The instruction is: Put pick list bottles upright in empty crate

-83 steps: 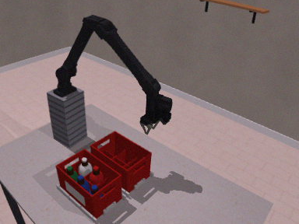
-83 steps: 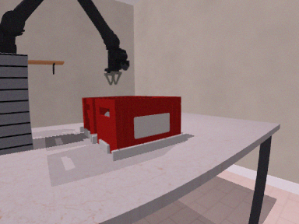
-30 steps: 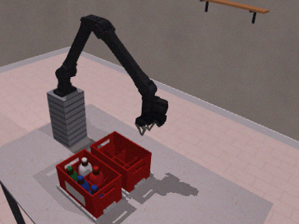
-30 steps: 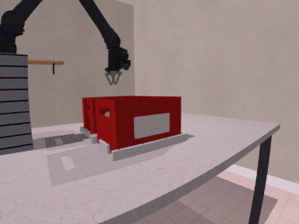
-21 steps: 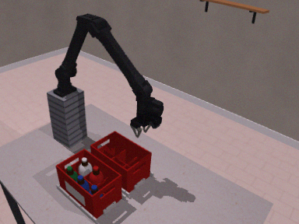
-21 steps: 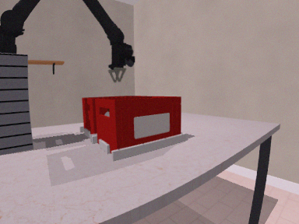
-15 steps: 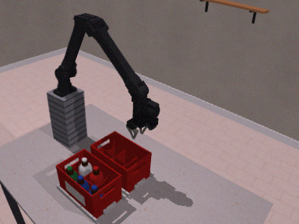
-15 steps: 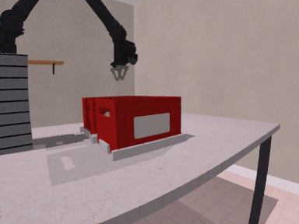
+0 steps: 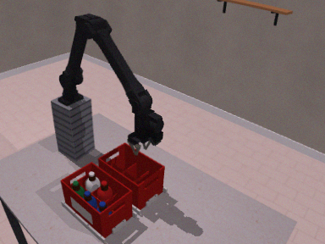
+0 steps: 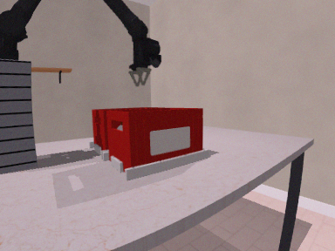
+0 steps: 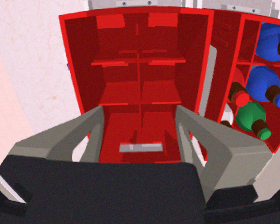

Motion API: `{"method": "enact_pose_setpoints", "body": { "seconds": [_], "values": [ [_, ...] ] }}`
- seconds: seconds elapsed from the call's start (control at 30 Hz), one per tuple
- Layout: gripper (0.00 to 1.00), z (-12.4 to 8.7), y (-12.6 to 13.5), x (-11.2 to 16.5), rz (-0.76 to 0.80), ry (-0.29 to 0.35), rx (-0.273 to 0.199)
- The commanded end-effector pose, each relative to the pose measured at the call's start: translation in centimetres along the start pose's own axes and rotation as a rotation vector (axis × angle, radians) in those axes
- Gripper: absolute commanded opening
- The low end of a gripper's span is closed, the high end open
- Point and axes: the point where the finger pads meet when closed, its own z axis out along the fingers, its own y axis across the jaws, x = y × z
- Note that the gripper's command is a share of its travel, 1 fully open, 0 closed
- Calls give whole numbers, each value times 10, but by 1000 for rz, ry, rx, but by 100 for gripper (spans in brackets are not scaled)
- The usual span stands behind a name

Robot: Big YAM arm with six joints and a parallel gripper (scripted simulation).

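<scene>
The empty red crate point(image 9: 134, 173) stands on the grey table, with dividers inside and no bottles; it fills the wrist view point(image 11: 140, 85). My gripper point(image 9: 138, 147) hangs open and empty just above the crate's far side, pointing down; it also shows in the exterior view point(image 10: 140, 79) and the wrist view point(image 11: 140, 141). The full red crate point(image 9: 96, 196) stands beside it and holds a green bottle point(image 9: 76, 186), a white bottle point(image 9: 91, 180), a red bottle point(image 9: 104, 190) and two blue bottles point(image 9: 88, 196). I cannot read the pick list in any view.
The arm's grey ribbed base block point(image 9: 73, 126) stands behind the crates. In the exterior view the near crate point(image 10: 148, 137) hides the other one. A pale strip point(image 10: 75, 182) lies on the table beside the full crate. A wall shelf point(image 9: 249, 3) is far off.
</scene>
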Motion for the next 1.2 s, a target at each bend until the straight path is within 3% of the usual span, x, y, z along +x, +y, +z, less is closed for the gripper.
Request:
{"method": "enact_pose_setpoints", "body": {
  "seconds": [0.0,0.07,0.2,0.8,1.17],
  "values": [
    [61,-26,-18,-14,-31,-40,-5],
    [61,-26,-18,-14,-31,-40,-5],
    [61,-38,-38,-25,-31,-63,-2],
    [61,-53,-120,-25,-31,-58,7],
    [61,-45,-170,-19,-31,-21,2]
  ]
}}
